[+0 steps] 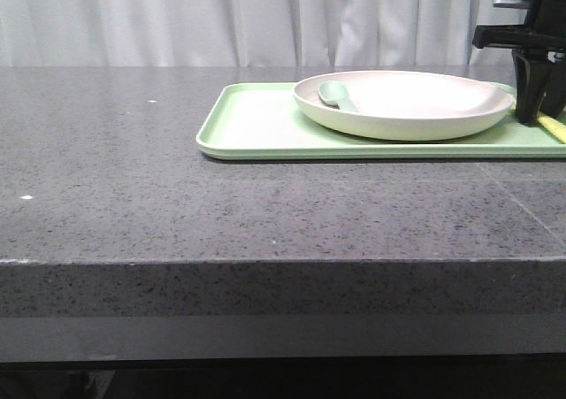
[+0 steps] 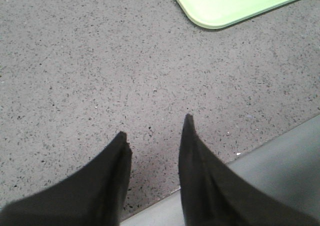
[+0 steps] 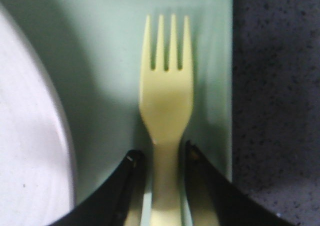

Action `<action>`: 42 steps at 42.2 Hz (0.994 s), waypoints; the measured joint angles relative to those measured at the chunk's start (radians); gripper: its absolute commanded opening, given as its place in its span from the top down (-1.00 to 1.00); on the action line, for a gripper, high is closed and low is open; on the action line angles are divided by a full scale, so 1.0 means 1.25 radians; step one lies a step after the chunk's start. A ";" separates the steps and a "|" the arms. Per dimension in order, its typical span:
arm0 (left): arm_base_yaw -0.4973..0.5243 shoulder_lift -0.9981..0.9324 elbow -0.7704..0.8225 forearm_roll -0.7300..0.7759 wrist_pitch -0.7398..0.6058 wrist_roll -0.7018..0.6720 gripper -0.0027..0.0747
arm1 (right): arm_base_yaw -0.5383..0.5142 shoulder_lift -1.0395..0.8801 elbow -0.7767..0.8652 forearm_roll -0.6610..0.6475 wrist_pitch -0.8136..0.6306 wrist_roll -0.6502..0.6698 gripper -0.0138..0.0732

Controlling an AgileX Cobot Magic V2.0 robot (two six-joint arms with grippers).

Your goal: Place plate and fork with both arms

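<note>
Because the fork lies flat on the tray between the plate and the tray's edge, the right hand stands low over it, fingers close against either side of the handle, seemingly pinching it, probably to set or release it there. A spoon rests in the plate. The left hand hovers partly open and empty over bare bench, clear of the tray.

We see the left gripper above the speckled grey bench, its two dark jaws parted with bare bench between their tips. A rounded corner of the light-green tray lies well apart from the jaws. The bench edge runs just beside them.
</note>
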 measured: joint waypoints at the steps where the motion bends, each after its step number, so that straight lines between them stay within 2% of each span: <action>1: 0.000 0.000 0.000 0.000 0.000 0.000 0.30 | 0.000 0.000 0.000 -0.001 0.000 0.000 -0.04; 19: 0.000 0.000 0.000 0.000 0.000 0.000 0.30 | 0.001 -0.053 0.000 -0.002 0.000 -0.002 -0.03; 29: 0.000 0.000 0.000 0.000 0.000 0.000 0.30 | 0.039 -0.188 0.024 -0.002 0.002 -0.018 -0.03; 42: 0.000 0.000 0.000 0.000 0.000 0.000 0.30 | 0.115 -0.448 0.169 0.003 0.008 -0.036 -0.03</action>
